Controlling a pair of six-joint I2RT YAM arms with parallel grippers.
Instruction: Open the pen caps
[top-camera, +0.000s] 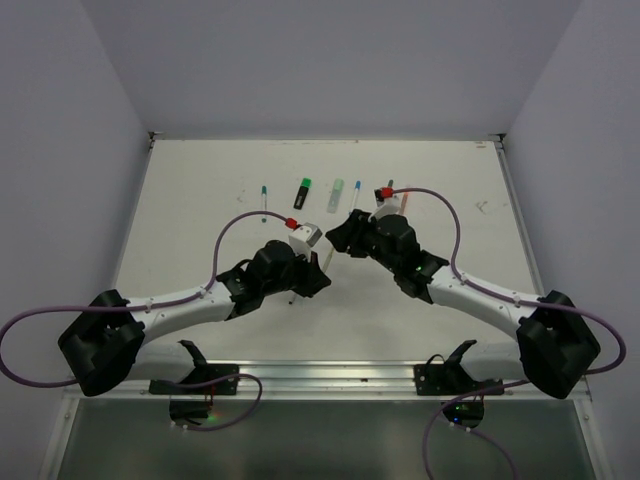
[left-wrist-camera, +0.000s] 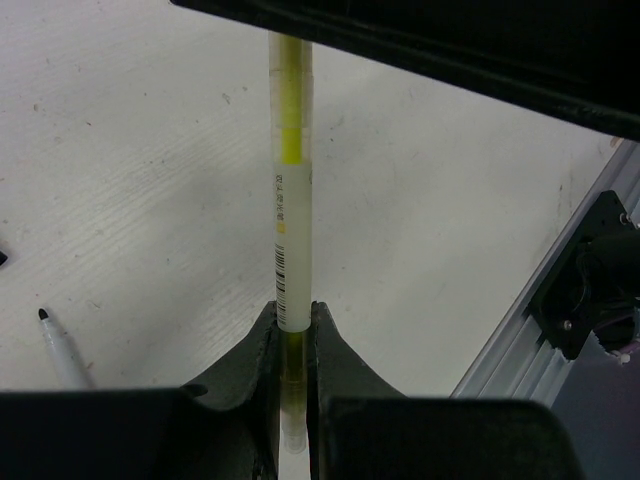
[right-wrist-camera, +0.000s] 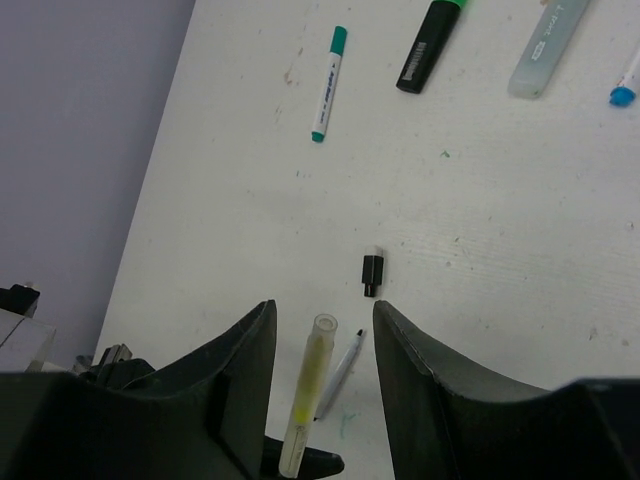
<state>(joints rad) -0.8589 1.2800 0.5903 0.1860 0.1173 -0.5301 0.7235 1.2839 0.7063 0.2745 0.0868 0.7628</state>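
Left wrist view, left gripper (left-wrist-camera: 293, 315) clamped on a clear yellow pen (left-wrist-camera: 289, 200), right wrist view alone showing the right gripper (right-wrist-camera: 322, 312) spread wide of that pen's tip, a loose black cap (right-wrist-camera: 372, 275) on the desk (right-wrist-camera: 500, 250) just beyond, hidden under the arms (top-camera: 190, 300) from above.

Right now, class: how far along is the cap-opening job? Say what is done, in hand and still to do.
Done: one black cap lies off beside an uncapped thin pen. In hand: the left gripper clamps a yellow highlighter; the right gripper stands open around its far end. To do: the teal pen, green-capped highlighter, mint marker and blue-capped pen in the far row look capped.
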